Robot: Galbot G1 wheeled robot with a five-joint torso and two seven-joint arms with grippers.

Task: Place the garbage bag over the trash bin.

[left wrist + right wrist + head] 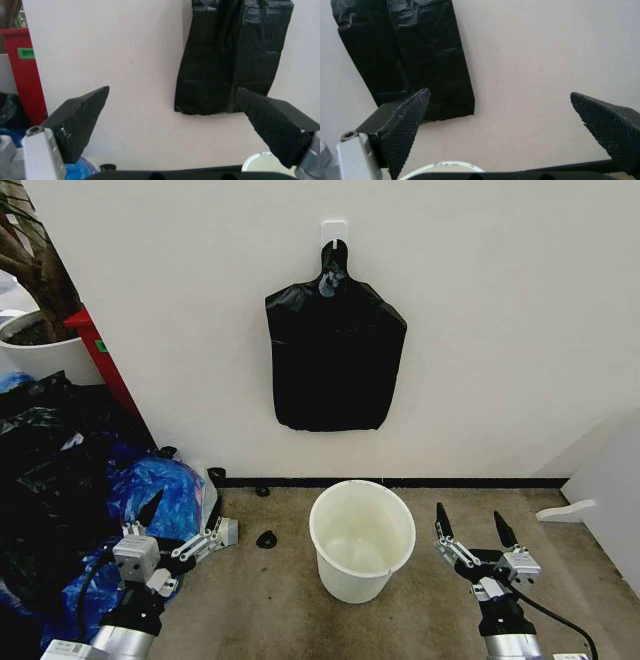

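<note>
The trash bin [352, 576], a small white bucket, stands upright on the brown floor, close to the wall and between my two arms. Its rim also shows in the left wrist view [258, 161] and the right wrist view [446, 165]. Above it a flat black bunch [335, 360] gathered to a loop hangs from a white wall hook [230, 67] [415, 56]. That black bunch is the garbage bag. My left gripper [186, 520] [172, 92] is open, low and left of the bin. To the bin's right, my right gripper [470, 522] [500, 93] is open. Both hold nothing.
A heap of black plastic [50, 470] and blue plastic bags [160, 490] lies on the floor beside my left arm. Behind it stand a white plant pot [40, 355] and a red box [100, 350]. A small black piece [267, 539] lies left of the bin. A white panel [612, 490] stands at the right.
</note>
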